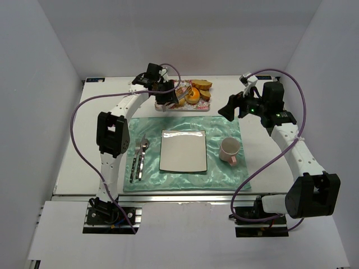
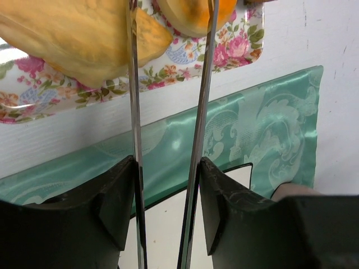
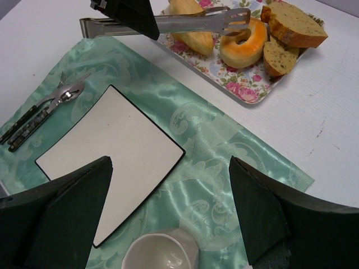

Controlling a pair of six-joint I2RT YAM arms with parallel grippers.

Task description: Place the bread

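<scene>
The left gripper (image 2: 168, 185) is gripping the tongs (image 3: 190, 23), their blades standing spread. The bread (image 3: 253, 48) is lying at twelve o'clock between the tips, nearer this arm.

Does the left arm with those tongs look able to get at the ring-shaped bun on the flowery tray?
Probably yes: the tongs held by the left gripper have their tips at the bread on the tray; nothing covers it, though the roll lies beside.

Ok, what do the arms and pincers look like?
The left arm and right arm have white curved links, black joint housings and purple cables alongside. The left pincer and right pincer are black with wedge-shaped fingers. Green lights dot the right wrist.
</scene>
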